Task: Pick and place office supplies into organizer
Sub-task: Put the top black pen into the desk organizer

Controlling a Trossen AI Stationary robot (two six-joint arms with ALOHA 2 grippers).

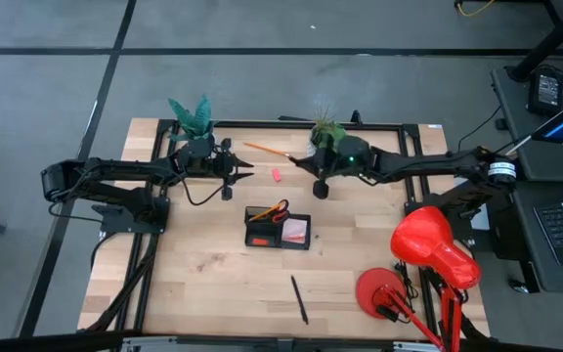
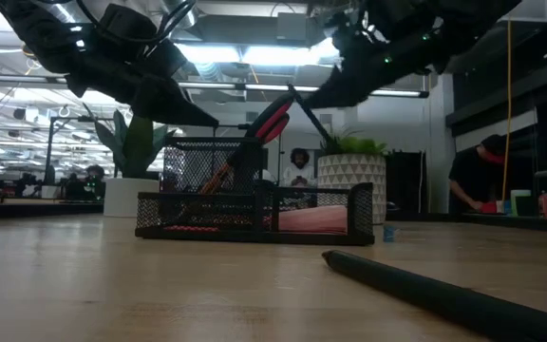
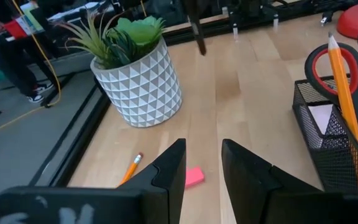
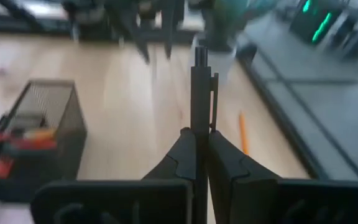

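Two arms reach inward over the table's far side. Left gripper (image 1: 245, 172), jaws spread and holding nothing, hovers above the table near a pink eraser (image 1: 276, 174) and a pencil (image 1: 266, 150). Centre stands the organizer (image 1: 278, 228), holding scissors (image 1: 274, 211), a pencil and sticky notes (image 1: 296, 231). Right gripper (image 4: 201, 144) pinches a pen (image 4: 200, 84) above the table. Another pen (image 1: 299, 298) lies nearer the front.

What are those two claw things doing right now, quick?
Left gripper: open, empty, above the small pink eraser.
Right gripper: shut on a slim dark pen, held in the air.
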